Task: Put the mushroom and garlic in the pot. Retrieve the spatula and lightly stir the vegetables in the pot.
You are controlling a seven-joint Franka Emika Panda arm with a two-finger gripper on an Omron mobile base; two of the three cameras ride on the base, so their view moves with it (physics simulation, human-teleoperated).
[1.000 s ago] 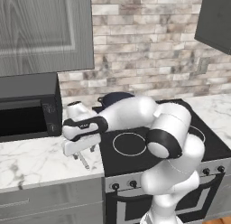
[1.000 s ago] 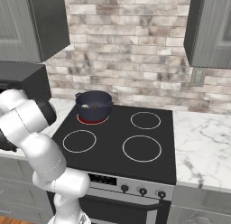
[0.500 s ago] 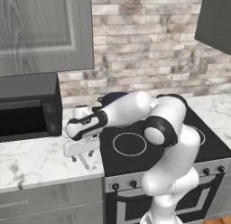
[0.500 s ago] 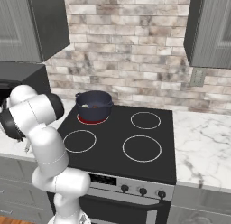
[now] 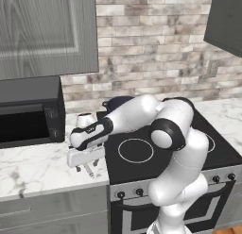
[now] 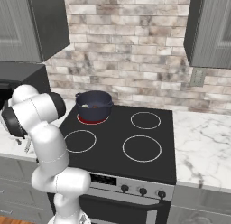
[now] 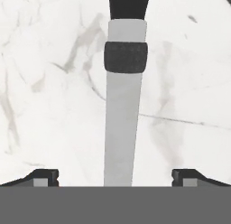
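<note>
My gripper (image 7: 116,178) points down at the white marble counter, open, with one fingertip on each side of the spatula (image 7: 122,128). The spatula lies flat; its silver handle runs up between my jaws to a dark band and the black head at the top edge. Nothing is gripped. In the left base view the gripper (image 5: 86,168) hangs just over the counter's front, left of the stove. The dark blue pot (image 6: 94,105) stands on the back left burner with small bits inside, too small to tell mushroom from garlic. My arm hides most of the pot (image 5: 115,103) in the left base view.
A black microwave (image 5: 28,117) stands on the counter to the left of my hand. The black stove top (image 6: 131,137) lies to the right, with marble counter (image 6: 203,146) beyond it.
The arm has shifted its elbow and forearm while the hand stayed low over the counter by the stove's left edge. The jaws have stayed wide.
</note>
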